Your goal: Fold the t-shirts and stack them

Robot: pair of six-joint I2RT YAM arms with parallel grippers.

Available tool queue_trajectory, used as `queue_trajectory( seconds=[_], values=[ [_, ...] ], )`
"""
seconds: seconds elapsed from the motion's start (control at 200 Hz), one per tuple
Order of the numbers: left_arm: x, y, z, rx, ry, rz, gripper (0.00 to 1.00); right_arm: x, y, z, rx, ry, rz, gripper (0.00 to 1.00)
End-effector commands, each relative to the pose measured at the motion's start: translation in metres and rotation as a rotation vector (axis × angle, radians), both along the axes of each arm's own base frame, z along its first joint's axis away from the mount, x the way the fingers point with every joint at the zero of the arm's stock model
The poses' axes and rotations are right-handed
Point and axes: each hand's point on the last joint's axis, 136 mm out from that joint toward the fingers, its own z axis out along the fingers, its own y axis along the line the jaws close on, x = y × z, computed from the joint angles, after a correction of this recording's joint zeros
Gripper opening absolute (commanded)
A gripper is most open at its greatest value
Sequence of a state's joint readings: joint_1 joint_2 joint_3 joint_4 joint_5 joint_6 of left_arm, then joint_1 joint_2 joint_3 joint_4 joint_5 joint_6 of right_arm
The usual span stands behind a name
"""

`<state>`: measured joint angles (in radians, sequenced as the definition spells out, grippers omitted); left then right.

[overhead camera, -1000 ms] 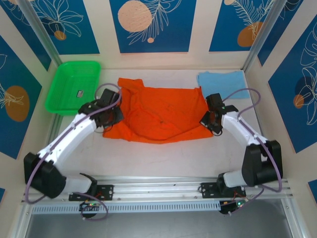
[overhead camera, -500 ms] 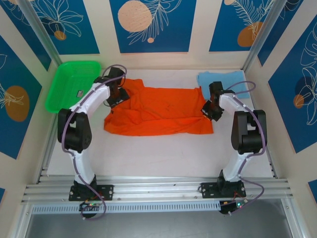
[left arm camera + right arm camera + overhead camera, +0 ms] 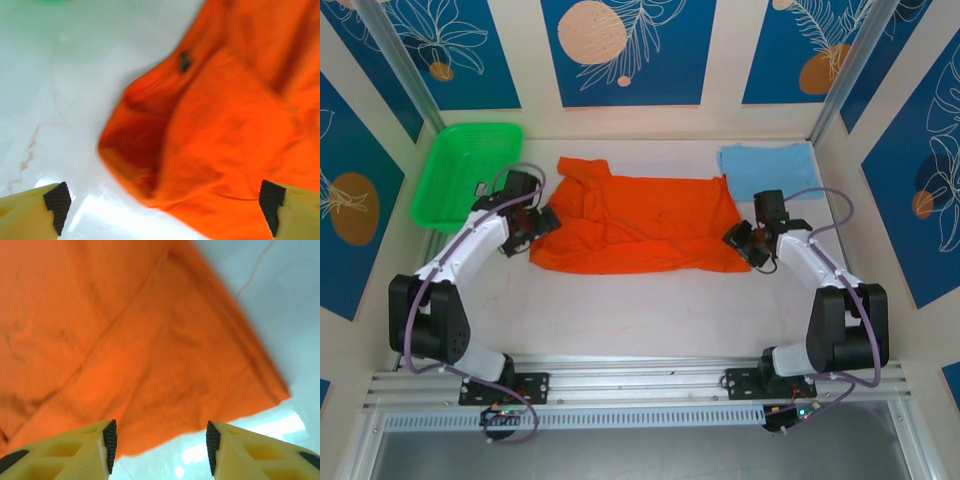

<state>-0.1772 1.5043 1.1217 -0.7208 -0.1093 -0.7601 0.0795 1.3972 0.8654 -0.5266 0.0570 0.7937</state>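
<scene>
Bright green plastic basket (image 3: 450,170) holds one small dark item (image 3: 480,187); orange cloth t-shirt (image 3: 640,225) lies between the two open, empty jaws.

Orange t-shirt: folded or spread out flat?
Folded over, apparently once: the orange t-shirt lies as a wide band, with doubled layers at its left end.

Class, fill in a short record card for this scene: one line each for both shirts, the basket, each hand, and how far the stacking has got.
orange t-shirt: spread across the middle of the table, partly folded, creased
blue t-shirt: folded, far right corner, apart from the orange one
green basket: far left corner, no shirt inside
left hand: open, above the orange shirt's left edge
right hand: open, above its near right corner
stacking: not yet done
</scene>
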Motion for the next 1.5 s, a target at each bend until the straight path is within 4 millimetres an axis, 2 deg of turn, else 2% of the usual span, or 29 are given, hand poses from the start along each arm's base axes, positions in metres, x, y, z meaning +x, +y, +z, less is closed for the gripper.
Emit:
queue_trajectory(
  seconds=[0.0, 0.165, 0.285, 0.345, 0.43, 0.47, 0.545, 0.66, 0.705, 0.875, 0.95, 1.015, 1.08, 1.18, 1.2, 1.285, 1.355, 1.425, 1.495],
  values=[
    [0.003, 0.000, -0.023, -0.156, -0.016, 0.021, 0.92, -0.007, 0.026, -0.013, 0.057, 0.012, 0.120, 0.50],
    [0.005, -0.017, -0.045, -0.263, -0.008, -0.018, 0.86, -0.013, 0.021, -0.036, 0.019, 0.099, 0.095, 0.46],
    [0.007, -0.014, -0.050, -0.249, 0.000, -0.011, 0.74, -0.013, 0.014, -0.042, 0.009, 0.136, 0.058, 0.46],
    [0.009, -0.013, -0.052, -0.240, 0.003, -0.011, 0.64, -0.012, 0.008, -0.045, 0.007, 0.157, 0.028, 0.46],
    [0.007, -0.007, -0.058, -0.205, 0.026, 0.008, 0.46, -0.012, 0.001, -0.050, 0.003, 0.197, -0.004, 0.46],
    [0.003, 0.000, -0.062, -0.168, 0.046, 0.025, 0.39, -0.013, -0.003, -0.052, -0.001, 0.215, -0.021, 0.46],
    [-0.007, 0.014, -0.066, -0.098, 0.073, 0.056, 0.31, -0.017, -0.010, -0.056, -0.005, 0.233, -0.055, 0.46],
    [-0.022, 0.031, -0.071, -0.026, 0.098, 0.101, 0.11, -0.024, -0.021, -0.062, 0.025, 0.250, -0.107, 0.48],
    [-0.028, 0.037, -0.073, -0.005, 0.112, 0.118, 0.07, -0.025, -0.025, -0.064, 0.040, 0.254, -0.122, 0.48],
    [-0.046, 0.059, -0.071, 0.054, 0.126, 0.184, 0.07, -0.036, -0.035, -0.072, 0.082, 0.279, -0.172, 0.50],
    [-0.053, 0.066, -0.067, 0.060, 0.118, 0.213, 0.18, -0.042, -0.034, -0.074, 0.093, 0.284, -0.175, 0.50],
    [-0.058, 0.073, -0.062, 0.070, 0.098, 0.243, 0.30, -0.048, -0.033, -0.075, 0.099, 0.279, -0.178, 0.51],
    [-0.060, 0.078, -0.052, 0.077, 0.064, 0.268, 0.46, -0.053, -0.032, -0.073, 0.105, 0.268, -0.183, 0.52],
    [-0.059, 0.080, -0.031, 0.074, 0.016, 0.276, 0.61, -0.056, -0.030, -0.063, 0.114, 0.226, -0.185, 0.55],
    [-0.058, 0.078, -0.026, 0.066, 0.001, 0.273, 0.63, -0.055, -0.030, -0.059, 0.117, 0.213, -0.186, 0.60],
    [-0.050, 0.065, -0.008, 0.007, -0.065, 0.225, 0.67, -0.052, -0.026, -0.043, 0.132, 0.150, -0.170, 0.63],
    [-0.046, 0.046, 0.009, -0.017, -0.116, 0.151, 0.68, -0.048, -0.022, -0.027, 0.120, 0.090, -0.140, 0.63],
    [-0.041, 0.011, 0.023, -0.030, -0.165, 0.009, 0.69, -0.048, -0.019, -0.016, 0.069, 0.056, -0.103, 0.63],
    [-0.041, -0.028, 0.028, -0.021, -0.173, -0.136, 0.68, -0.046, -0.012, -0.010, 0.046, 0.036, -0.058, 0.63]
  ],
)
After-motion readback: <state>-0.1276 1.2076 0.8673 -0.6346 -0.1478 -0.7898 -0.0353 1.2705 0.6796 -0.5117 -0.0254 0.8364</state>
